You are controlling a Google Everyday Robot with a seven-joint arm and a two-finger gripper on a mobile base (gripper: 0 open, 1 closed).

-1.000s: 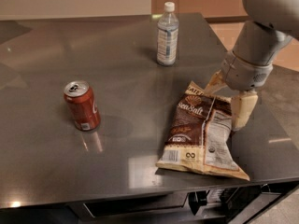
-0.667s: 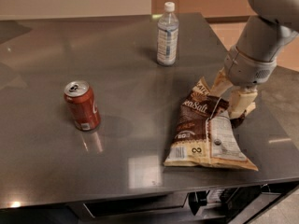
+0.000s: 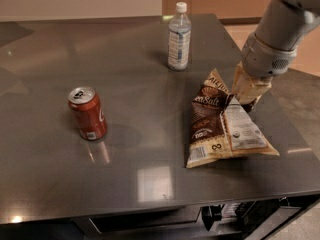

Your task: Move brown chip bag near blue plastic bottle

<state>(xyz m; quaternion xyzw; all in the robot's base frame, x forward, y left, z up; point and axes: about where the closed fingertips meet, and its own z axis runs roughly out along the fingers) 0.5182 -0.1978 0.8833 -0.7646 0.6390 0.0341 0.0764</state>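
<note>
We see one large brown chip bag (image 3: 220, 129), crinkled glossy foil in dark brown and cream with script lettering and a white printed panel. It lies on the right side of a smooth, dark grey table (image 3: 125, 59) whose polished top gives off soft reflections. The bag is not flat: it rises into a tent-like peak, with its bottom seam resting on the table near the front edge and its upper right part lifted. There we find the one gripper (image 3: 248, 96), cream-coloured and blocky, pressed together on the bag's raised upper edge and pinching it. It sits at the end of a thick, rounded grey arm (image 3: 280, 29) that comes in from the upper right corner.

Toward the back of the table stands one slim blue plastic bottle (image 3: 179, 36), clear and faintly tinted, upright, with a white cap and a white-and-blue label. It is well apart from the bag, off to the bag's upper left. On the left stands one red soda can (image 3: 88, 113), a smooth metal cylinder, upright, with a silver top and pull tab, well apart from both bag and bottle.
</note>
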